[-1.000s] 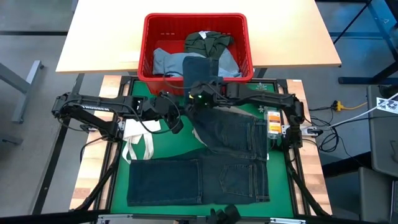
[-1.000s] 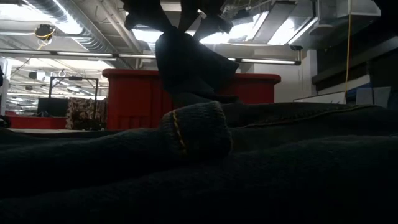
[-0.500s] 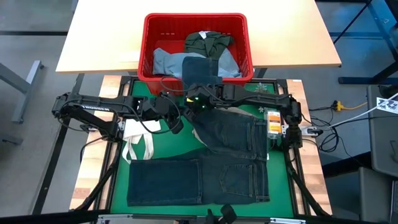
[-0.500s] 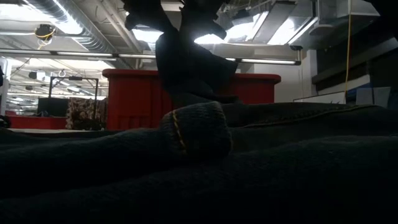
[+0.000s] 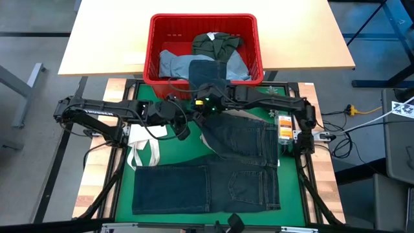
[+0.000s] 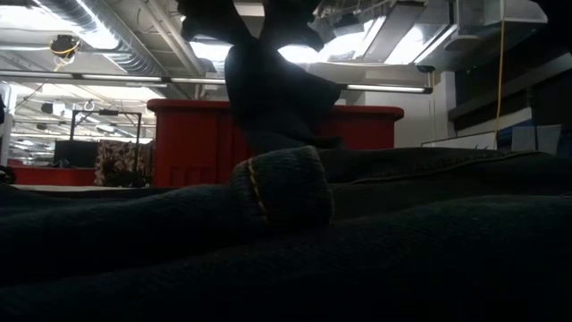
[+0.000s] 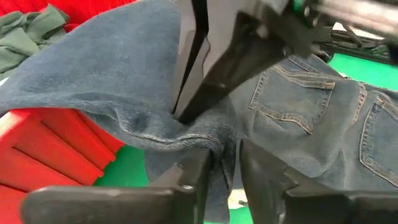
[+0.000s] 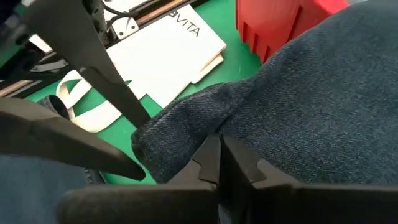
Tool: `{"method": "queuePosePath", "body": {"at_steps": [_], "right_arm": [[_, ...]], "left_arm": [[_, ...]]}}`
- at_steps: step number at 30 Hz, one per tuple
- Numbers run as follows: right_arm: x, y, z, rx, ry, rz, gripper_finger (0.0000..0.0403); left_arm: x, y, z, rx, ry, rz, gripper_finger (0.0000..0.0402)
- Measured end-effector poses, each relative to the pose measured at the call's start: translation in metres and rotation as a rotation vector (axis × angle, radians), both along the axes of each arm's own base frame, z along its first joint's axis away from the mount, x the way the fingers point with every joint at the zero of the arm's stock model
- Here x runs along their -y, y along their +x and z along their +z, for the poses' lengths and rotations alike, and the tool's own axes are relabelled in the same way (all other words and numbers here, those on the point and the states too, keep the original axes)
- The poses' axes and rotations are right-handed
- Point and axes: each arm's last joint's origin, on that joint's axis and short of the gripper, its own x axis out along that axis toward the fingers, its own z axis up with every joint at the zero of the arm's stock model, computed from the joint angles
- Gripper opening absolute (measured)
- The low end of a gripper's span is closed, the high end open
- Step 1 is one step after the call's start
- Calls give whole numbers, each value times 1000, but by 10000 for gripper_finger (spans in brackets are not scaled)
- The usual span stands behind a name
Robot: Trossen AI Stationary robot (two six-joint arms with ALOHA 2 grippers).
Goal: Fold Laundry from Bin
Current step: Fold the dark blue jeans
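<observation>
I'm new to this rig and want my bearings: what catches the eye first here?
The red bin at the table's far edge, with laundry inside. In front of it, both grippers meet on dark jeans draped from the bin's rim onto the green mat: the right gripper is clamped on the denim, the left gripper has it between its jaws.

White tote bag (image 5: 143, 150) with looped straps on green mat (image 5: 169, 150), pale wooden tabletop (image 5: 110, 39), white printed card (image 8: 168, 53) on the mat
</observation>
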Motion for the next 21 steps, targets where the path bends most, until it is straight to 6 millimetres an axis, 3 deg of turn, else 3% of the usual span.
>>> {"method": "queuePosePath", "body": {"at_steps": [10, 21], "right_arm": [[-6, -12, 18, 34, -20, 13, 3], [-23, -46, 52, 34, -29, 37, 1]], "left_arm": [[0, -4, -1, -30, 2, 0, 118], [-6, -27, 18, 24, 28, 17, 108]]}}
